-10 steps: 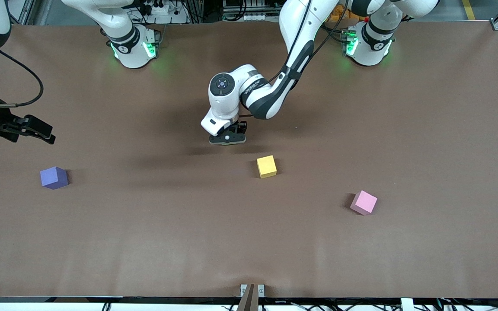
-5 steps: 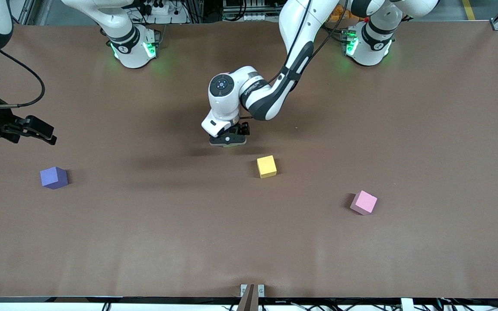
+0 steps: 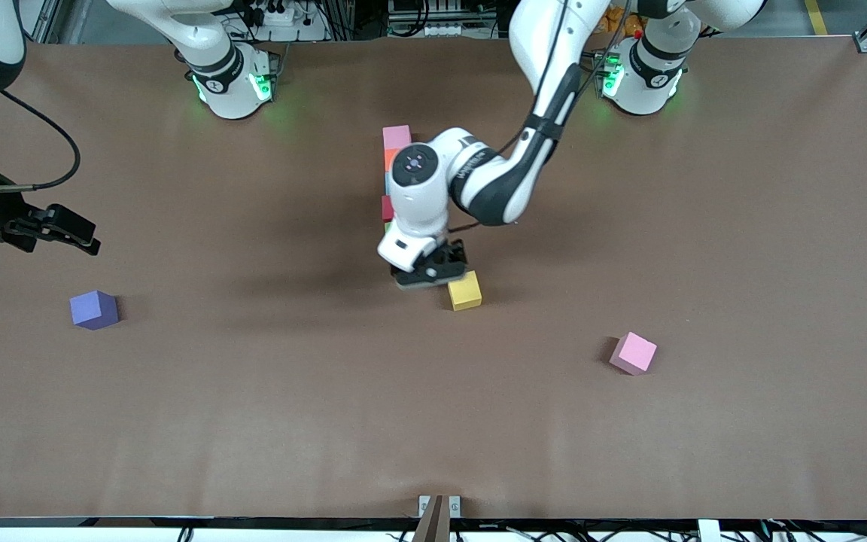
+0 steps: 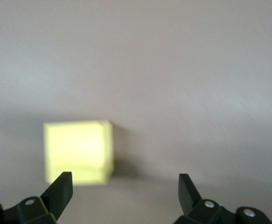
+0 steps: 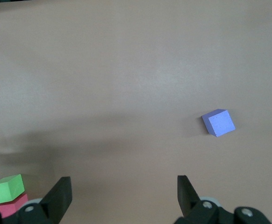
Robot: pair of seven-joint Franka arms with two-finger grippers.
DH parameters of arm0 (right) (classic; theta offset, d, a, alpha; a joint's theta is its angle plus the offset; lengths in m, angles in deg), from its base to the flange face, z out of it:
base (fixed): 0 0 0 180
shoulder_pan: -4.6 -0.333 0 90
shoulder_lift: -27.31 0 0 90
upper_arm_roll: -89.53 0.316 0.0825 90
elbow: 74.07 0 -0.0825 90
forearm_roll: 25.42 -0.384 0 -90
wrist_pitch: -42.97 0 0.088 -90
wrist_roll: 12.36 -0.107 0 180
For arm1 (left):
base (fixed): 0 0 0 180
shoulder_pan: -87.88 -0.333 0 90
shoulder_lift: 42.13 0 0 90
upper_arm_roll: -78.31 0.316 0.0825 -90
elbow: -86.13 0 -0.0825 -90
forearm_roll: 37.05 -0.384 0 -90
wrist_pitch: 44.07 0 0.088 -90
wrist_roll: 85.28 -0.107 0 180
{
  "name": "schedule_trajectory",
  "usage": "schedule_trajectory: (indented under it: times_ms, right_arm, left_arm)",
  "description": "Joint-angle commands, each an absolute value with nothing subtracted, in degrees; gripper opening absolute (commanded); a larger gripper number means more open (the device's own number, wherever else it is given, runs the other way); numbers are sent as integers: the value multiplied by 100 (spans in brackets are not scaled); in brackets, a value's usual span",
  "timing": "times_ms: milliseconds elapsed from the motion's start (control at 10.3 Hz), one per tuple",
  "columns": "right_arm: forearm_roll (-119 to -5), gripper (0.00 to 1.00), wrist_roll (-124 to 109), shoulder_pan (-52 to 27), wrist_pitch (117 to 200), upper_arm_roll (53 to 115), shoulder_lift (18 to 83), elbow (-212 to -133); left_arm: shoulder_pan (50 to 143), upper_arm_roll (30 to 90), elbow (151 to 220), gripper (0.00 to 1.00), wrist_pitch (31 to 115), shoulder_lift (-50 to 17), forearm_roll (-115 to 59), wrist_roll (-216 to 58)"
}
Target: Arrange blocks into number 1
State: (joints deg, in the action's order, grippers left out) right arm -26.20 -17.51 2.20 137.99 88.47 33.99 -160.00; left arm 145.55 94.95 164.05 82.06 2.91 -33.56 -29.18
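A brown matte table (image 3: 704,188) fills almost the whole front view, and you see the two arm bases along its upper edge. Your left gripper (image 3: 433,272) hangs low over the middle of the table with its jaws spread wide and nothing between them; the yellow block (image 3: 464,290) sits just beside it, a little nearer to the front camera. In the left wrist view the same yellow block (image 4: 78,151) lies off toward one finger (image 4: 59,189), not centred between the two. Farther from the front camera, partly hidden under the left arm, you can see a column of blocks: a pink block (image 3: 396,137) at the end nearest the bases, then an orange edge (image 3: 388,159) and a red edge (image 3: 386,208). The right wrist view gives you what the front view hides: a green block (image 5: 6,187) touching a red block (image 5: 12,206). Your right gripper (image 3: 65,227) waits at the right arm's end of the table, jaws open and empty, high up and well to one side of the purple block (image 3: 93,309), which the right wrist view also shows (image 5: 218,122) standing alone. The second pink block (image 3: 634,352) lies turned at an angle, toward the left arm's end, well apart from the others. All blocks are plain matte cubes of equal size. Wide bare table lies around the loose ones.
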Motion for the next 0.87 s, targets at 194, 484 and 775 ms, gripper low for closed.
schedule_trajectory:
  times_ms: [194,484,775]
  right_arm:
    - [-2516,100,-1852,162,13806,8874,3434,-15959]
    - [-2542,100,-1860,197,13824,8883,3382,-16011]
    - [-2341,100,-1851,162,13921,8883,3267,-16169]
  left_arm:
    - [13941,9826,16497,100,7495,-204,-3433,-3454]
    - [13185,9791,16532,100,7335,-635,-3398,-3527]
    - [12465,9774,16584,100,6855,-1083,-3406,-3945]
